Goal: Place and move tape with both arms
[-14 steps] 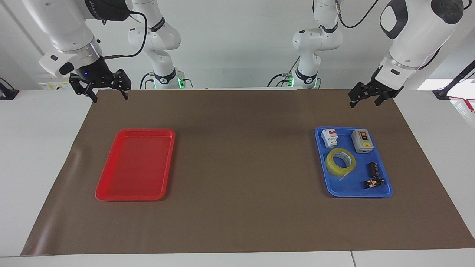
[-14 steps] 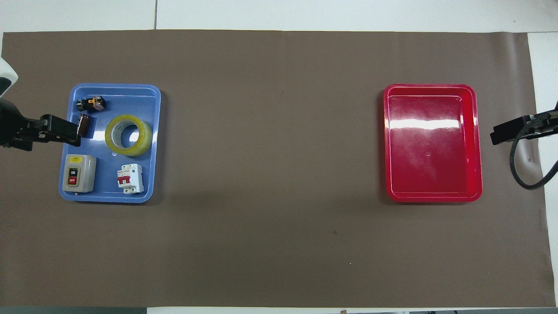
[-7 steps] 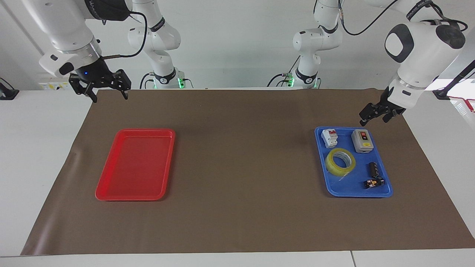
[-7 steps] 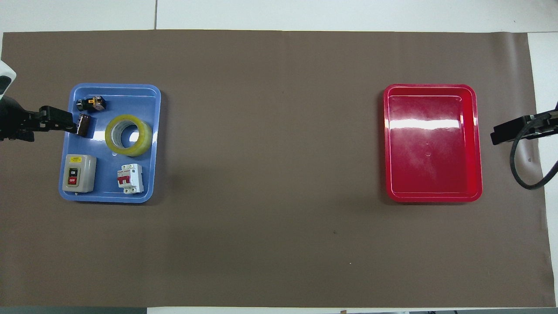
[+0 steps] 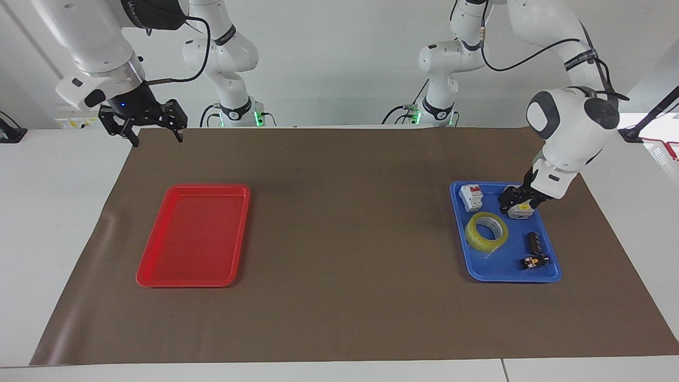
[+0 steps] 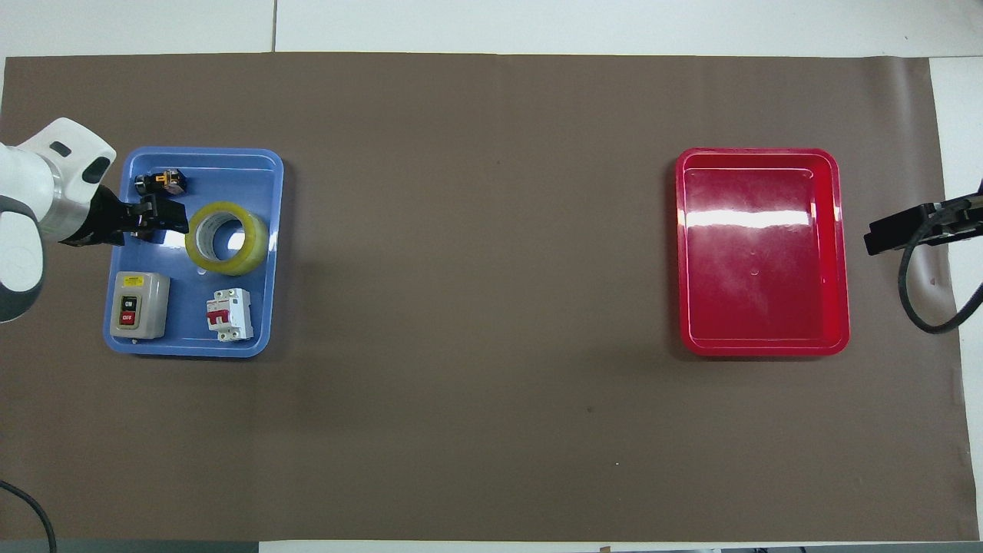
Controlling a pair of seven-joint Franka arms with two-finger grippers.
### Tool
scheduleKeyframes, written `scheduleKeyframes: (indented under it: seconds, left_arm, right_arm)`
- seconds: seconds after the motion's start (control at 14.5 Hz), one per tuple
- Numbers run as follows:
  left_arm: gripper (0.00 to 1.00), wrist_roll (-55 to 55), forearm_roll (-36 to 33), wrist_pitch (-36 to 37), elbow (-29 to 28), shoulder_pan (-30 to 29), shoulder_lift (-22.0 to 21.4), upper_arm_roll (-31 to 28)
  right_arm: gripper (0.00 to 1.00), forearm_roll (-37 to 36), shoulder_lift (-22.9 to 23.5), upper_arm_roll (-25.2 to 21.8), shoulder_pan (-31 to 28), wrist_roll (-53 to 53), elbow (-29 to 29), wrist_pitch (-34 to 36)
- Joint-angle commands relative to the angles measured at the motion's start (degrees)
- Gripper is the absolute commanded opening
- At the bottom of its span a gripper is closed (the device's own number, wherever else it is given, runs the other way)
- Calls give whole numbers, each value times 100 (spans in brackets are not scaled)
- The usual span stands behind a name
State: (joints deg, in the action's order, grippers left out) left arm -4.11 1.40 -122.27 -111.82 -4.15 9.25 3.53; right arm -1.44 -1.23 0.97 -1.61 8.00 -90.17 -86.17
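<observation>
The tape (image 5: 487,232) (image 6: 227,238), a yellow translucent roll, lies flat in the middle of the blue tray (image 5: 509,277) (image 6: 278,253). My left gripper (image 5: 513,204) (image 6: 173,219) hangs low over that tray, open and holding nothing. It is near the small black parts and just beside the tape, without touching it. My right gripper (image 5: 158,139) (image 6: 875,238) waits open and raised over the mat's edge at the right arm's end. The red tray (image 5: 193,236) (image 6: 760,253) lies there with nothing in it.
The blue tray also holds a white and red circuit breaker (image 5: 471,197) (image 6: 229,313), the grey switch box (image 6: 138,305) and small black parts (image 5: 533,261) (image 6: 160,182). A brown mat (image 5: 345,239) covers the table. Two smaller white arms (image 5: 440,63) stand at the robots' edge.
My left arm has swung down from the mat's edge to just above the blue tray, its gripper now beside the tape. The right arm and every object stayed put.
</observation>
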Motion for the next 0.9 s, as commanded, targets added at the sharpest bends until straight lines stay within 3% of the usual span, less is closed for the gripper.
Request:
scheduleKeyframes:
  seconds: [0.0, 0.41, 0.55, 0.83]
  left_arm:
    - [100, -45, -52, -331, -68, 54, 103, -10]
    - [100, -2, -52, -648, -173, -16, 173, -10]
    - [100, 16, -52, -1025, -252, -33, 428, -19]
    - [100, 7, -61, -1088, -384, -42, 534, -28]
  right_arm:
    - [100, 48, -132, 26, -59, -80, -185, -155]
    - [100, 48, -132, 26, -59, -80, -185, -155]
    - [100, 48, -132, 26, -59, -71, -185, -155]
    - [100, 48, -132, 26, -59, -71, -185, -155]
